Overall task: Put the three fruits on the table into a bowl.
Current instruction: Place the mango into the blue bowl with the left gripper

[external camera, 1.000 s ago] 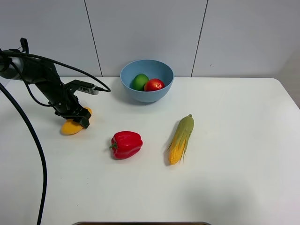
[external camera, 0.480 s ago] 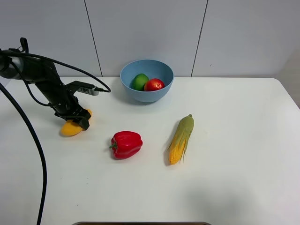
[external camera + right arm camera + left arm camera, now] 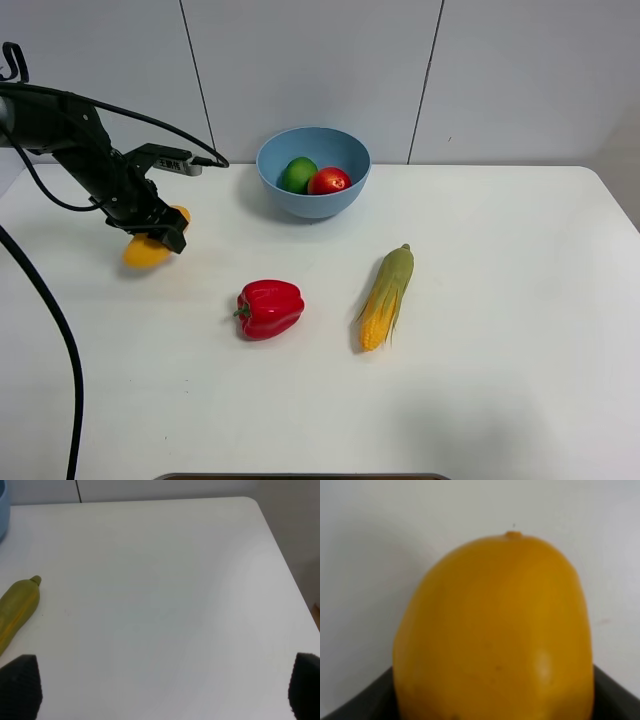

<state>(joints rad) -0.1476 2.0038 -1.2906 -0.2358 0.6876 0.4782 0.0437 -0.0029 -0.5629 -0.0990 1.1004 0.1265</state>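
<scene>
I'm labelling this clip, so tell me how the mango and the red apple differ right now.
The mango is elongated and yellow-orange; the red apple is round and red. The mango is gripped by the left gripper, over the table's left side; the apple rests free in the blue bowl, beside the green fruit. Both look glossy and similar in size.

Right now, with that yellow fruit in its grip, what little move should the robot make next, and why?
Probably carry the mango a bit higher and rightward toward the bowl. The left tool is shut on it and appears to hold it just off the table, while the green fruit and red fruit already sit in the bowl, so the mango is the last one.
</scene>
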